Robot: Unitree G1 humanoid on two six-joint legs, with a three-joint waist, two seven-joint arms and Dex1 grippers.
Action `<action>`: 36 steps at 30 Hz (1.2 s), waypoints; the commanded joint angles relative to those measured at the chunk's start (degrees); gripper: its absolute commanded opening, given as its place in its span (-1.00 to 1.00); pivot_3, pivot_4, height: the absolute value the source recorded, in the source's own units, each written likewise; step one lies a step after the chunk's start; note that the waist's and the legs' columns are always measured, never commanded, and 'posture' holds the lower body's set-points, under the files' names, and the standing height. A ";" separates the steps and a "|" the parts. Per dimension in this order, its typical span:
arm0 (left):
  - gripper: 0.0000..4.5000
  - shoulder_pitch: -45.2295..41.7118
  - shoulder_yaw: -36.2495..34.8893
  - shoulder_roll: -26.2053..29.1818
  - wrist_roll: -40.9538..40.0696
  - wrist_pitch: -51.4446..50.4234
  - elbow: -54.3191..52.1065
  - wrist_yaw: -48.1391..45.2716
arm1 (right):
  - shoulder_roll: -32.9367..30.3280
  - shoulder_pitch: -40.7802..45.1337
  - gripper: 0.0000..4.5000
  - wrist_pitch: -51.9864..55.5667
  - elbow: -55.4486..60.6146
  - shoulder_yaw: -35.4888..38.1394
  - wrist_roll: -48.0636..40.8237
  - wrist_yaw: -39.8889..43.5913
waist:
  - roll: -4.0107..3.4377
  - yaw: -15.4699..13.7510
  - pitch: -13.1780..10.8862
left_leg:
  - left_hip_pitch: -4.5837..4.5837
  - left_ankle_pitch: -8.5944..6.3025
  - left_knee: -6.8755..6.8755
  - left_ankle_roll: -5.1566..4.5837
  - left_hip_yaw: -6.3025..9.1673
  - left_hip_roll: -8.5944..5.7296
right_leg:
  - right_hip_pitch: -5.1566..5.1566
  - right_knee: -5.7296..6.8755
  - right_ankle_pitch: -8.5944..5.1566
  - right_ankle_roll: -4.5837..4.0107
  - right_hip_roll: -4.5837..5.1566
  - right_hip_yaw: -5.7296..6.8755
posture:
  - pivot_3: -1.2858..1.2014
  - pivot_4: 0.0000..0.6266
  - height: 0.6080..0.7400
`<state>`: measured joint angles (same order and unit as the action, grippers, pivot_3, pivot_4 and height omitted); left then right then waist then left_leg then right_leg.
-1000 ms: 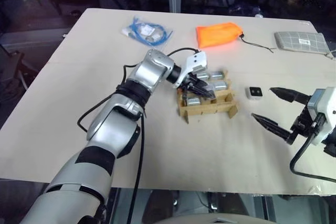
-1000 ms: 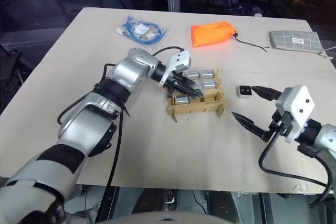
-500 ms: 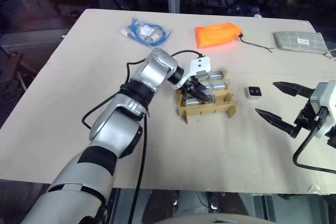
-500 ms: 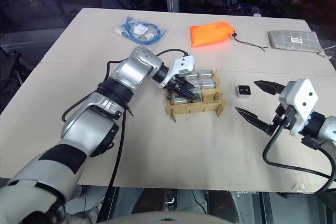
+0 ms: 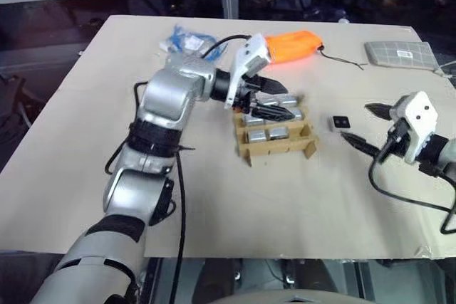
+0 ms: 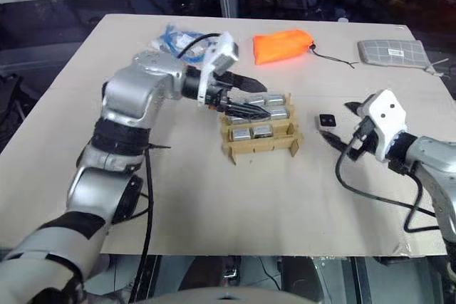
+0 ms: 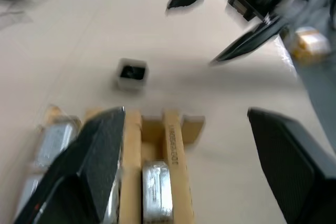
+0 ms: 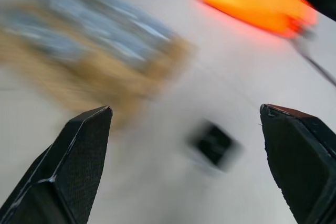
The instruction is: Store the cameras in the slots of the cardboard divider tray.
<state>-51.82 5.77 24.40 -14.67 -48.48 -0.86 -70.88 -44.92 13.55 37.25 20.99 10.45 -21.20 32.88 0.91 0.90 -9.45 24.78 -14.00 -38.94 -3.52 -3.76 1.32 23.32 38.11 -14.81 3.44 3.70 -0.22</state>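
tan cardboard divider tray, silver-grey cameras, orange pouch

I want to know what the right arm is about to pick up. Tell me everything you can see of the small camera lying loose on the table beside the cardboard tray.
The loose camera is a small silver-grey boxy cube with a black lens face turned upward. It sits flat on the tan table, alone, apart from the tan-brown cardboard divider tray and touching nothing else. The right gripper, open, has its two black fingers either side of the space just beside it, not touching it.
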 commanded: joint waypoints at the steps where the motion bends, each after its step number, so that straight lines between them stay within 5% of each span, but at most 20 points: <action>1: 0.73 8.65 -5.72 1.03 -3.73 2.88 -12.58 5.42 | 4.82 5.21 1.00 7.74 -2.85 -0.58 2.63 -9.64 | -0.01 -0.14 -0.01 | -0.02 0.01 0.00 0.01 -0.03 0.02 | 0.00 0.05 0.00 0.00 0.01 -0.03 | 0.03 -0.52 1.00; 10: 0.73 31.26 -17.36 4.16 -16.39 4.98 -27.84 9.90 | 18.09 8.69 1.00 14.07 -5.57 -2.51 5.51 -20.40 | -0.02 -0.92 0.01 | 0.00 0.02 0.01 0.04 0.01 -0.06 | -0.03 0.05 0.01 -0.01 0.14 0.10 | 0.03 -0.52 1.00; 19: 0.73 35.87 -17.27 8.08 -21.13 6.88 -30.28 13.52 | 22.83 9.92 1.00 12.76 -11.14 -3.78 8.84 -24.05 | -0.04 -0.87 0.01 | -0.08 0.02 0.00 0.04 0.06 -0.07 | -0.09 0.08 0.01 -0.02 0.09 0.15 | 0.03 -0.52 1.00; 22: 0.75 35.72 -16.82 8.76 -22.04 7.41 -29.97 14.19 | 23.39 10.64 0.62 11.16 -14.29 -3.95 9.83 -24.42 | -0.04 -0.58 0.01 | -0.07 0.02 0.00 0.04 0.06 -0.07 | -0.09 0.10 0.01 -0.02 0.08 0.15 | 0.03 -0.52 1.00; 26: 0.75 35.00 -16.52 9.57 -23.38 7.72 -29.00 14.96 | 23.69 11.32 -0.17 9.23 -16.29 -4.26 10.81 -24.20 | -0.04 -0.25 0.01 | -0.07 0.02 0.00 0.04 0.05 -0.06 | -0.08 0.10 0.01 -0.02 0.07 0.14 | 0.03 -0.52 1.00; 30: 0.75 34.23 -15.68 9.24 -23.96 6.82 -29.04 18.05 | 22.64 11.05 -0.17 7.01 -15.06 -4.34 11.12 -22.51 | -0.04 -0.25 0.01 | -0.06 0.02 0.00 0.03 0.05 -0.06 | -0.08 0.10 0.01 -0.02 0.07 0.13 | 0.03 -0.52 1.00; 36: 0.75 21.49 -17.17 6.67 -37.31 -13.98 -21.66 29.31 | 13.37 5.04 -0.17 -9.68 0.17 -9.98 11.82 -7.28 | -0.10 -0.97 -0.04 | 0.00 0.00 0.00 0.01 0.15 -0.10 | -0.07 0.07 0.01 0.01 0.08 0.19 | 0.03 -0.52 1.00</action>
<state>-27.28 -10.41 31.47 -47.05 -56.69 -24.17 -44.30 -30.02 18.55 33.22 13.25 1.84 -8.95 20.50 0.81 -0.07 -9.49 24.76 -14.00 -38.94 -3.52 -3.60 1.23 23.25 38.19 -14.80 3.45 3.76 -0.02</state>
